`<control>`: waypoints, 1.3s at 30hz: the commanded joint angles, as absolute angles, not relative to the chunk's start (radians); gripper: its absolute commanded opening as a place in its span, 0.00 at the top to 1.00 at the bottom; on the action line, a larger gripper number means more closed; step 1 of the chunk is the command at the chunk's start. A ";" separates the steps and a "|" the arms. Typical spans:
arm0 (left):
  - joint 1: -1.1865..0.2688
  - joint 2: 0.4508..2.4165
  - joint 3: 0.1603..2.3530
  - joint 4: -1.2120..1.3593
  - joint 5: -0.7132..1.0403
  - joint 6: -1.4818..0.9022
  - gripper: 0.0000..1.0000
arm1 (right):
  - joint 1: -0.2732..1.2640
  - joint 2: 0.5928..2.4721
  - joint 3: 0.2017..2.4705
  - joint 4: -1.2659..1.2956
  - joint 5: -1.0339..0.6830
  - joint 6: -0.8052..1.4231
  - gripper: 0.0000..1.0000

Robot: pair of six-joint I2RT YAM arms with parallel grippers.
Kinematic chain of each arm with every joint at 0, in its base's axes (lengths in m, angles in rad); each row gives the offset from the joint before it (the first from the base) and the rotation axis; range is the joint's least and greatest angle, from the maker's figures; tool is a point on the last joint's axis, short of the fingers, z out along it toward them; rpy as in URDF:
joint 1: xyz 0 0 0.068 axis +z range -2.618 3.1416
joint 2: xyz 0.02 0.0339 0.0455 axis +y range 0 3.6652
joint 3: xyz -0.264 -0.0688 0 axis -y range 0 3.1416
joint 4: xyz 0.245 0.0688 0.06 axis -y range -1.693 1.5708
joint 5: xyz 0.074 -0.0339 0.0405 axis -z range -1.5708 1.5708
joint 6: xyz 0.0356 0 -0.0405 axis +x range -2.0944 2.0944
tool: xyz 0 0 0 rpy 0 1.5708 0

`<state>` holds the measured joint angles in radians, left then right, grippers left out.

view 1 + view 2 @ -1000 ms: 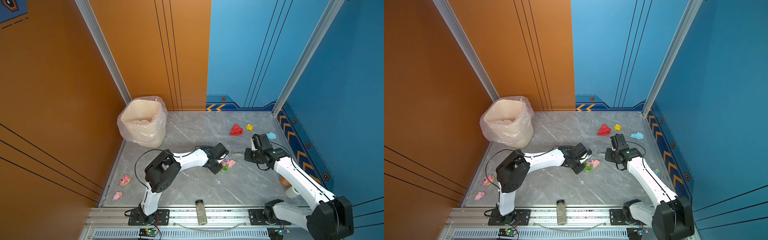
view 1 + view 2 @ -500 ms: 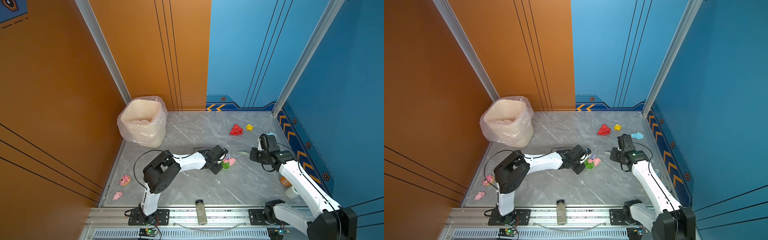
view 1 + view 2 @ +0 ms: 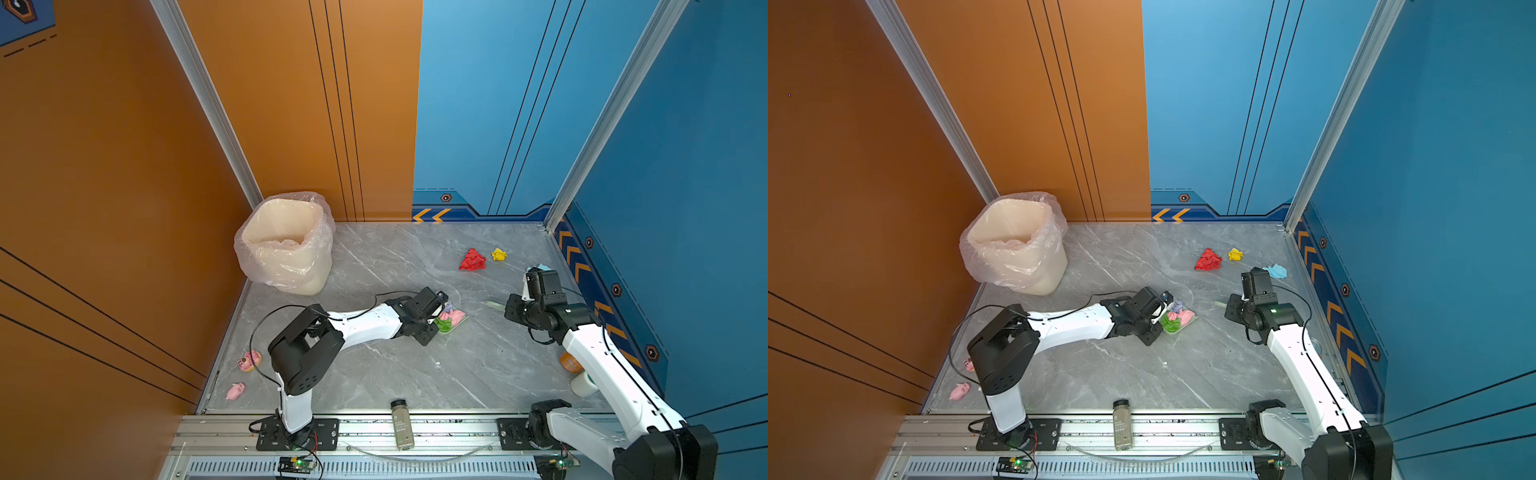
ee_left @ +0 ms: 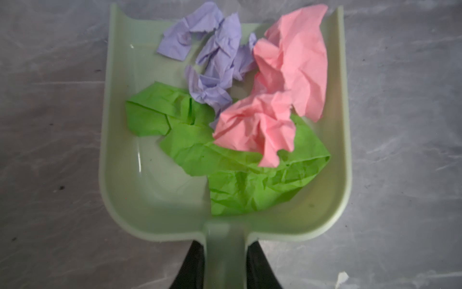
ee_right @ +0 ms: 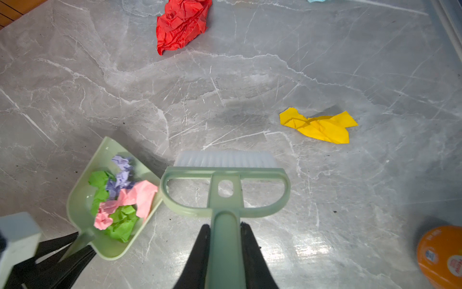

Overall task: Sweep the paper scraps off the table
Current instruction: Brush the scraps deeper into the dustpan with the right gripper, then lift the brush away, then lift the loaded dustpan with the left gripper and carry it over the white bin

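Left gripper (image 4: 226, 260): clamped on the dustpan (image 4: 105, 150) handle.
Right gripper (image 5: 226, 250): clamped on the brush (image 5: 225, 172) handle, brush near the dustpan.
Paper scraps (image 4: 250, 120): green, lilac, pink inside the dustpan; red wad (image 5: 180, 25), yellow wad (image 5: 320, 127), light blue wad (image 3: 1277, 271) loose on the table (image 5: 150, 87).

Top pair high, overlooking table (image 3: 374, 374); wrist cams close.

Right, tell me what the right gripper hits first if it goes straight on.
Probably just bare table: the right gripper aims its brush between the red scrap and the yellow scrap.
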<state>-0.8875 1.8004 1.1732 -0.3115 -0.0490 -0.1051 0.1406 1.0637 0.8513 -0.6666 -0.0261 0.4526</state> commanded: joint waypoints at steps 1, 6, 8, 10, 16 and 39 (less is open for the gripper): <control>-0.856 1.730 1.204 -0.407 -0.081 -0.090 1.00 | 0.133 1.054 0.839 -0.691 -0.042 0.466 1.00; -0.820 1.666 1.258 -0.531 -0.082 -0.058 1.00 | 0.133 1.060 0.838 -0.681 -0.065 0.471 1.00; -0.803 1.642 1.292 -0.592 -0.098 -0.044 1.00 | 0.133 1.057 0.834 -0.671 -0.082 0.477 1.00; -0.790 1.614 1.319 -0.632 -0.110 -0.034 1.00 | 0.133 1.054 0.833 -0.665 -0.092 0.480 1.00; -0.744 1.521 1.386 -0.718 -0.130 -0.011 1.00 | 0.135 1.058 0.839 -0.663 -0.107 0.485 1.00; -0.219 1.333 1.706 -0.945 -0.184 0.028 1.00 | 0.181 1.088 0.847 -0.653 -0.114 0.524 1.00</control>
